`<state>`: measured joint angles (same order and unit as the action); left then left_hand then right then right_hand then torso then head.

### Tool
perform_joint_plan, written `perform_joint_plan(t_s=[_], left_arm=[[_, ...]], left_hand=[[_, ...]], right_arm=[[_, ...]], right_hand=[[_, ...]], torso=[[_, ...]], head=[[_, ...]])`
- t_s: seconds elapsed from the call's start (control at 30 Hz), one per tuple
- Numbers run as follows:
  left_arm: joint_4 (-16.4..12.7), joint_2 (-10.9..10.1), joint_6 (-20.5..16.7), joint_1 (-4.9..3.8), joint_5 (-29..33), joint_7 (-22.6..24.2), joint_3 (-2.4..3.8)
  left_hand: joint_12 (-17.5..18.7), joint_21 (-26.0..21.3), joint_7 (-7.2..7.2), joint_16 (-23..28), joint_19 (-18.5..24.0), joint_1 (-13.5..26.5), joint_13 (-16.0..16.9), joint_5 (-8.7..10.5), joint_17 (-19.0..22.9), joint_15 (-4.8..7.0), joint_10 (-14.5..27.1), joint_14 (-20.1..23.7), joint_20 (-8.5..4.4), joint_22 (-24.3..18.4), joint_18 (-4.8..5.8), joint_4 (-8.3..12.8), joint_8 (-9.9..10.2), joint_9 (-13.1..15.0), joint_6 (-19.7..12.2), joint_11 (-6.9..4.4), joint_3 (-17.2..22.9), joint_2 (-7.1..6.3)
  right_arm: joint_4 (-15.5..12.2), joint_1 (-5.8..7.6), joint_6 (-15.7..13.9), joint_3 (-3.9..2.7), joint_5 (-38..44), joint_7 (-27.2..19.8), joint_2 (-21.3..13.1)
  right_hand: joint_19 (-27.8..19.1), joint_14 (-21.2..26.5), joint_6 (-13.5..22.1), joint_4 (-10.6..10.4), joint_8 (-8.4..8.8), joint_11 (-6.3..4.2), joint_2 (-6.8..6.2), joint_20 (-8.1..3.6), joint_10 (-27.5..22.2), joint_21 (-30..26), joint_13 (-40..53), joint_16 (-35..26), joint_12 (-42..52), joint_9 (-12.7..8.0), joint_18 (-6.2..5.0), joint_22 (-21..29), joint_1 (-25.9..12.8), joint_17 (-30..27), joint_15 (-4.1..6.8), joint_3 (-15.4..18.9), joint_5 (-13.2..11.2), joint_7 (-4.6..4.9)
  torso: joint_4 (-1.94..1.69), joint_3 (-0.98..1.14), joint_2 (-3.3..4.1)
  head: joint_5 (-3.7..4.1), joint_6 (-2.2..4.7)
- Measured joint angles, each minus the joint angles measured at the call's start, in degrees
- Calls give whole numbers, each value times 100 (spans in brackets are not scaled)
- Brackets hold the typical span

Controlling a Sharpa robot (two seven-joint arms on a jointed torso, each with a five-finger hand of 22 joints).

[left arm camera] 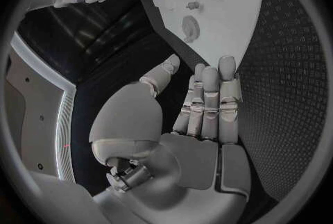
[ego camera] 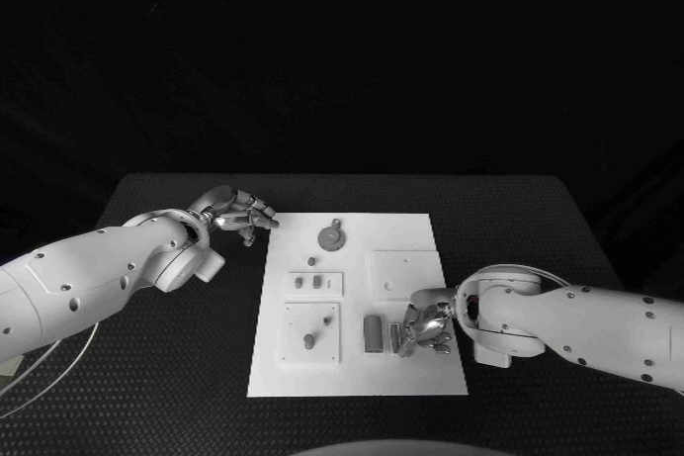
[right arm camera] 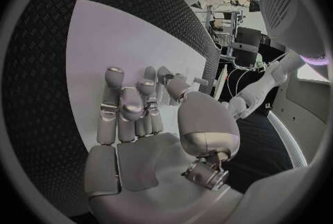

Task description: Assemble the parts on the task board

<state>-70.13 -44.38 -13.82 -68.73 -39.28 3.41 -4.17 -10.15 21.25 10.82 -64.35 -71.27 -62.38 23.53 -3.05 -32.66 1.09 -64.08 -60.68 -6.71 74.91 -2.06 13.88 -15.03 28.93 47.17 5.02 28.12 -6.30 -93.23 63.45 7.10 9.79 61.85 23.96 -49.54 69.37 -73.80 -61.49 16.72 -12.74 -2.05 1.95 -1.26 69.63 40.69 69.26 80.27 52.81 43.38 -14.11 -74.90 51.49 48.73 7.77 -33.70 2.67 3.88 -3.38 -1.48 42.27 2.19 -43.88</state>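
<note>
The white task board [ego camera: 406, 377] lies in the middle of the black table. On it are a round grey part [ego camera: 332, 237] at the far end, two small parts [ego camera: 305, 281] in a raised plate, and two upright grey blocks [ego camera: 375, 332] near the front. My right hand [ego camera: 428, 327] hovers over the board just right of the blocks, fingers partly curled [right arm camera: 132, 113] and nothing between them. My left hand [ego camera: 239, 215] is over the table at the board's far left corner, fingers straight and side by side [left arm camera: 208, 101], holding nothing.
A square raised plate [ego camera: 403, 273] sits on the board beyond my right hand, and another plate [ego camera: 312, 334] with small pieces lies at the near left. Black table surface [ego camera: 157, 377] surrounds the board on all sides.
</note>
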Motion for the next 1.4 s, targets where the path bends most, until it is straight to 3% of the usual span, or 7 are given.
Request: perform_joint_plan(t_s=[0.23, 0.53, 0.63, 0.9, 1.1, 1.23, 1.4], left_arm=[[39, 30, -2, 0, 60, 11, 0], [114, 29, -7, -1, 485, 103, -5], [218, 29, -13, -8, 753, 166, -7], [566, 172, -13, -105, 1684, 376, 0], [760, 284, 47, -136, 2173, 566, -4], [922, 375, 108, -182, 2442, 750, 4], [1077, 508, 214, -182, 2695, 981, 3]], left_hand=[[0, -22, 0, 0, 8, 0, 0, 0, 1, 0, 0, 0, 8, 0, 0, 0, 0, 0, 0, 0, 0, 0], [-26, -178, -3, 172, 124, 59, 0, 0, 40, -49, 35, 119, 75, -7, -5, -19, -23, -7, -4, 34, -12, -22], [-29, -544, -11, 602, 564, 80, 0, 0, 244, -158, 114, 467, 166, -193, -10, -63, -56, -7, -12, 113, 38, -26], [132, -1701, 9, 2108, 1556, 255, -148, 0, 871, -644, 434, 1326, 626, -1111, -219, -31, -118, -7, 2, 306, 239, 11], [497, -1766, -69, 2892, 2342, 330, -446, 0, 1139, -958, 904, 1868, 941, -1668, -135, -7, -42, -45, -287, 378, 263, 41], [634, -1766, -211, 3412, 3048, 508, -690, 0, 1345, -1082, 1293, 2424, 1109, -2113, 84, 81, 86, -77, -612, 310, 155, 52], [635, -1766, -418, 3765, 3584, 785, -982, 0, 1490, -1090, 1878, 2860, 1264, -2505, 122, 131, 203, -91, -978, 172, -142, 57]], right_arm=[[3, 101, -21, 31, -70, -160, -156], [610, 388, -553, -187, -451, -742, -73], [1123, 412, -876, -304, -839, -1220, 125], [2868, 430, -1546, -629, -2118, -2639, 992], [3992, 403, -1693, -811, -2863, -3308, 1478], [4447, 279, -1713, -1103, -3239, -3619, 1653], [4622, 129, -1683, -1413, -3505, -3925, 1922]], right_hand=[[-7, 4, 90, -319, 157, 42, -1132, 5, -43, 0, 0, -7, 0, -55, 1, -3, -184, -29, -5, 10, 6, 2], [-18, 83, 593, -832, 443, 231, -1652, 16, -207, -65, 56, -29, 0, -164, 14, -4, -208, -35, -184, -271, 5, 160], [-124, 150, 673, -867, 443, 283, -1625, 78, -274, -132, 77, -109, 0, -161, -14, -4, -181, -48, -239, -307, 5, 219], [-1193, 1139, 984, -294, 477, 428, -957, 395, -1147, -816, -394, -1048, -744, -119, -18, 92, 359, -413, -422, -242, 5, 427], [-2465, 2163, 1214, -75, 539, 735, -622, 775, -1655, -1849, -1872, -2743, -2230, -97, 382, 555, 485, -1212, -890, -324, 23, 661], [-3411, 2865, 1464, -59, 642, 1014, -540, 1003, -1934, -2523, -2957, -4042, -3260, -181, 619, 823, 494, -1807, -1503, -339, 23, 682], [-3838, 3715, 1777, -82, 760, 1130, -515, 1132, -2278, -2932, -3867, -5066, -4090, -310, 708, 1001, 190, -2308, -1779, -10, 22, 642]], torso=[[-1, 2, -8], [15, 1, -46], [32, 5, -94], [96, 16, -291], [142, 12, -437], [167, 5, -517], [190, 5, -587]], head=[[15, 86], [42, 297], [46, 424], [-16, 871], [-75, 1172], [-105, 1333], [-138, 1484]])
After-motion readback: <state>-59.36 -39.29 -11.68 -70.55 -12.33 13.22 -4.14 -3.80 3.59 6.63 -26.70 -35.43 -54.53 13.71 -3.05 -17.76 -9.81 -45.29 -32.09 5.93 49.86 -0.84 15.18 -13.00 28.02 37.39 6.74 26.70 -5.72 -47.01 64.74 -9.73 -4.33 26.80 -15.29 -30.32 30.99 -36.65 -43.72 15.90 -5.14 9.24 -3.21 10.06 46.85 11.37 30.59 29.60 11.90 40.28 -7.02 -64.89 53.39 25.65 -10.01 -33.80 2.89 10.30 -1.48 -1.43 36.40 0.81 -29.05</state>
